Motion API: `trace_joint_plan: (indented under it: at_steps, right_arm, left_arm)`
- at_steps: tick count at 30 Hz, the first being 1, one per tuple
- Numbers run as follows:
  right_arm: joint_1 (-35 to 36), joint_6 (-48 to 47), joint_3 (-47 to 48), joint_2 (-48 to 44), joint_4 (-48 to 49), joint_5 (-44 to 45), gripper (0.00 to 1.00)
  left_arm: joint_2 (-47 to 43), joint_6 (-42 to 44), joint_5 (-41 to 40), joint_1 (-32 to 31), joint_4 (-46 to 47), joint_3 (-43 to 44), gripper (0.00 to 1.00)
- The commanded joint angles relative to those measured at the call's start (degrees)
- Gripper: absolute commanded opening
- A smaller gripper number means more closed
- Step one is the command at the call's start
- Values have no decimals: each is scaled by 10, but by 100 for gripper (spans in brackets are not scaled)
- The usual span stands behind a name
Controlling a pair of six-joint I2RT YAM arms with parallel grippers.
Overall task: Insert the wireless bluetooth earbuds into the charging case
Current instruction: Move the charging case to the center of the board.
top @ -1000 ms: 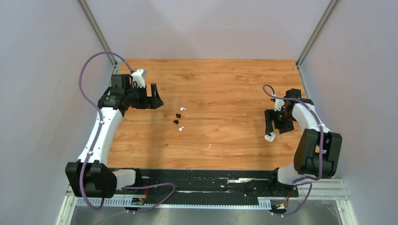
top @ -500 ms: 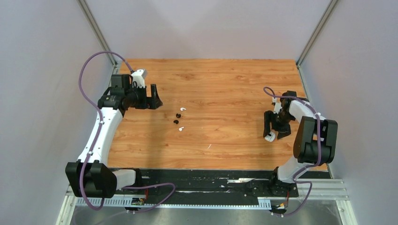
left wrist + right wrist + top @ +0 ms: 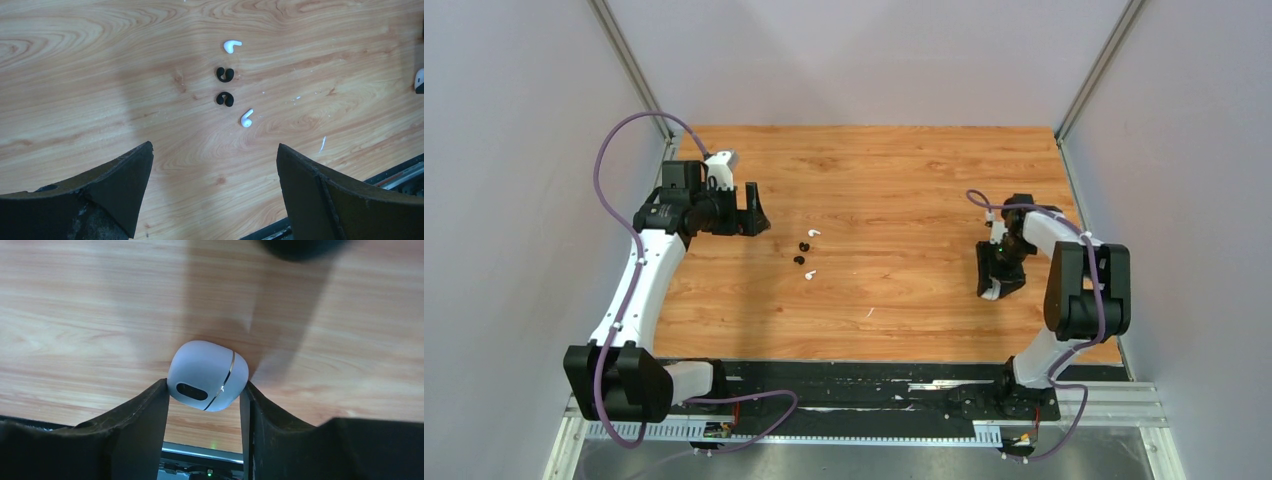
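Two white earbuds lie on the wooden table, one [image 3: 812,232] farther back and one [image 3: 809,274] nearer; the left wrist view shows them [image 3: 231,46] [image 3: 246,118] ahead of the open left gripper [image 3: 214,146]. That gripper [image 3: 759,210] hovers left of them, with nothing between its fingers. On the right side, the white charging case [image 3: 207,375], lid shut and with a dark oval patch, sits between the tips of my right gripper [image 3: 204,384]. Both fingertips touch its sides. From above, the case [image 3: 991,292] shows at the right gripper [image 3: 994,285].
Two small black curled ear hooks [image 3: 803,245] [image 3: 799,260] lie between the earbuds. A thin white sliver [image 3: 870,312] rests nearer the front. A black rail [image 3: 854,375] runs along the table's near edge, and grey walls enclose the sides and back.
My right gripper has shifted left with the case and its fingers have narrowed onto the case's sides. The left arm has barely moved and stays open.
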Motion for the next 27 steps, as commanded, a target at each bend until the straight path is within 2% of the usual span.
trace_joint_plan:
  at_steps: [1,4,6,9,12,15,18,22,27]
  right_arm:
    - [105,-34,32,-10,12,-31,31]
    - [192,-80,63,4,15,-42,19]
    - [238,-120,75,15,37,-40,15]
    - [288,-191,75,17,104,-49,17]
    - [332,-316,48,8,164,-78,20]
    - [369,-457,2,-6,207,-96,21]
    - [395,-529,-19,-2,225,-96,24]
    - [427,-552,-12,26,226,-82,35]
    - [431,-457,30,37,215,-62,61]
  left_arm:
    - [-9,4,14,0,5,2,100]
    - [-11,-1,37,1,15,-10,100]
    - [-13,-6,64,1,25,-20,100]
    - [-15,-21,86,0,43,-37,99]
    - [-19,-24,94,1,45,-44,99]
    - [-27,-19,96,1,38,-51,99]
    - [-35,-18,94,0,35,-58,99]
    - [-48,-32,92,0,37,-72,99]
    - [-63,-38,90,1,43,-83,99]
